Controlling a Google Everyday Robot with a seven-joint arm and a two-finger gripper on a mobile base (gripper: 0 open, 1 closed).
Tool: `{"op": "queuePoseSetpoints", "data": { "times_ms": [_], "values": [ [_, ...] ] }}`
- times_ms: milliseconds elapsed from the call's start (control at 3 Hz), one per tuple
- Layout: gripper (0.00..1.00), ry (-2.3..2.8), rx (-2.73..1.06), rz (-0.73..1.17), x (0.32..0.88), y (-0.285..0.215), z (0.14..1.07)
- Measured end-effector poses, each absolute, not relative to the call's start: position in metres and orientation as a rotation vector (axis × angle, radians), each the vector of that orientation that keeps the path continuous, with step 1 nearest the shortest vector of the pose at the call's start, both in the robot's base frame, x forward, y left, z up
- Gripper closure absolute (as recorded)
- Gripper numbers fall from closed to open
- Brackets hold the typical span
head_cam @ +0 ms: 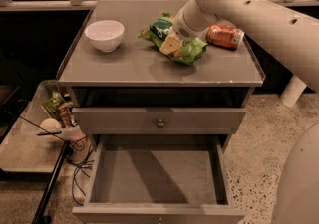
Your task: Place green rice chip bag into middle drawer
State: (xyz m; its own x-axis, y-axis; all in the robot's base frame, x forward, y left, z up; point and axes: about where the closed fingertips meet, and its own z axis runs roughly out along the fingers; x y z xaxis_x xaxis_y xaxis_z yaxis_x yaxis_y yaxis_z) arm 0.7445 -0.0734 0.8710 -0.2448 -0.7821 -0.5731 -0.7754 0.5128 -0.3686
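**Gripper down on the bag, drawer open below**

You see the gripper (172, 46) low over the table (134, 66), touching the middle of the green rice chip bag (193, 50); you cannot tell whether it has hold of it. The bag lies crumpled on the table between the white bowl (104, 34) and the orange-red soda can (225, 36). Below, the middle drawer (154, 175) stands pulled out under the shut drawer panel (124, 118)

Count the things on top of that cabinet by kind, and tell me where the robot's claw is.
Bowls: 1, the white bowl
Snack bags: 1, the green chip bag
Cans: 1, the orange-red soda can
Total: 3
The gripper is at the middle of the bag.
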Motion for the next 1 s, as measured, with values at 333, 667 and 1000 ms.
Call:
{"op": "queuePoseSetpoints", "data": {
  "times_ms": [333, 667, 1000],
  "values": [
    [0.66, 2.028, -1.269, -0.012, 0.7445, -0.0733, 0.8709],
    [0.89, 2.028, -1.269, -0.012, 0.7445, -0.0733, 0.8709],
    [1.0, 2.028, -1.269, -0.012, 0.7445, -0.0733, 0.8709]
  ]
}}
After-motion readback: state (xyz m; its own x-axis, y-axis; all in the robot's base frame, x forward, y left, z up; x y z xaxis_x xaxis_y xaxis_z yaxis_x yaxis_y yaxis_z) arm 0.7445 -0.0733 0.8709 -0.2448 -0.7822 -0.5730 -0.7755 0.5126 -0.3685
